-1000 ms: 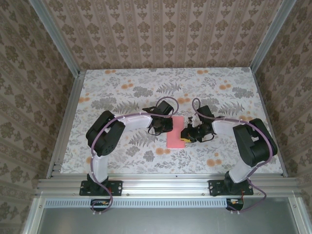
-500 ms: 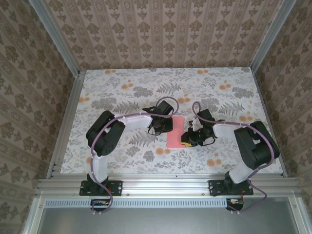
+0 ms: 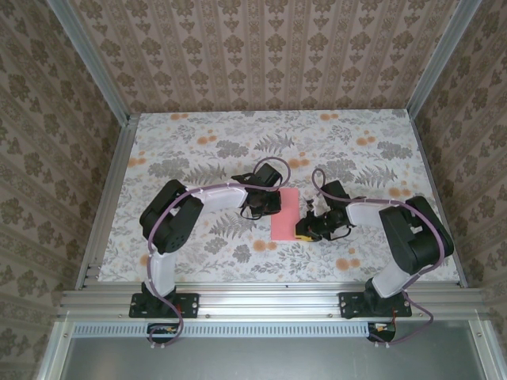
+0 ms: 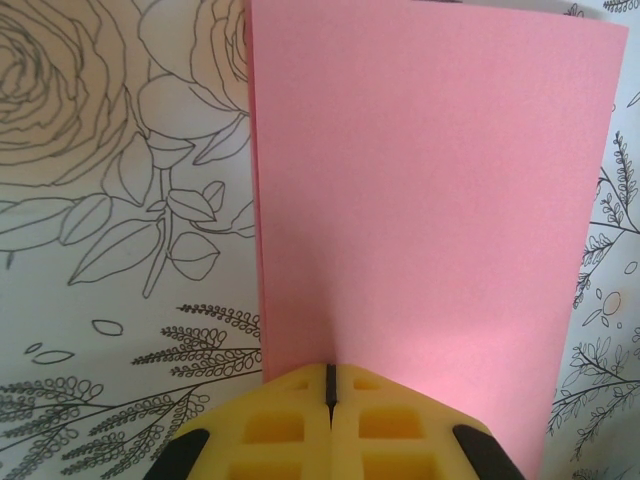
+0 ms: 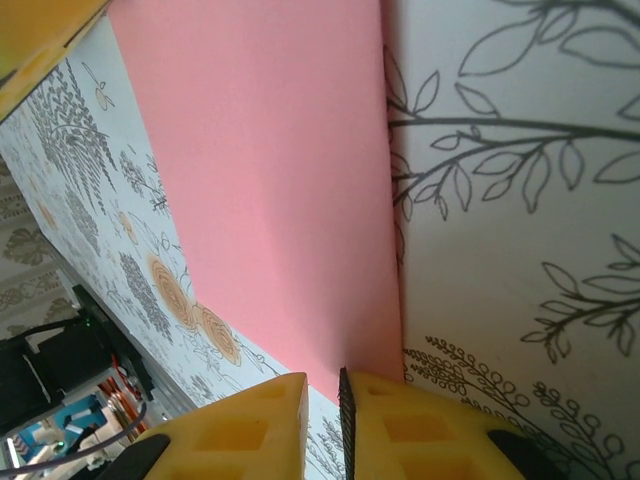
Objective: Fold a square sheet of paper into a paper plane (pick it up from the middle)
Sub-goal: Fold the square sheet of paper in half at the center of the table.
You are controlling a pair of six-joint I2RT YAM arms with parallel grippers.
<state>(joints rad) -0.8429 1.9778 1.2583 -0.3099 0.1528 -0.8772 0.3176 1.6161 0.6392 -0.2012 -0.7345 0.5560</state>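
The salmon-pink sheet of paper (image 3: pixel 285 212) lies flat on the floral counter (image 3: pixel 198 142), near its middle, as a narrow rectangle longer front to back than wide. In the left wrist view the sheet (image 4: pixel 420 200) shows a thin doubled line down its left long edge, as of two layers. The left end effector (image 3: pixel 272 207) sits at the paper's left side. Up close (image 4: pixel 328 375) its yellow pads are clenched together with only a hairline seam between them, and the paper runs up to their tips; whether they press on it I cannot tell. The right end effector (image 3: pixel 302 230) sits at the paper's near right corner. Its own camera shows the sheet (image 5: pixel 270 180) reaching its tips (image 5: pixel 340 385), the pads part open with a clear gap between them; whether paper is in that gap I cannot tell. Both arms reach in from either side of the paper, their forearms and cables crowding its left and right long edges. Orange printed flowers (image 3: pixel 348 263) lie by the left corner of the paper's near end. Beyond the paper's far edge the counter runs bare to the patterned back wall (image 3: pixel 269 55), and a narrower strip separates its near edge from the aluminium rail (image 3: pixel 269 294). Only a narrow bare strip lies outside the left arm, and hardly any outside the right.
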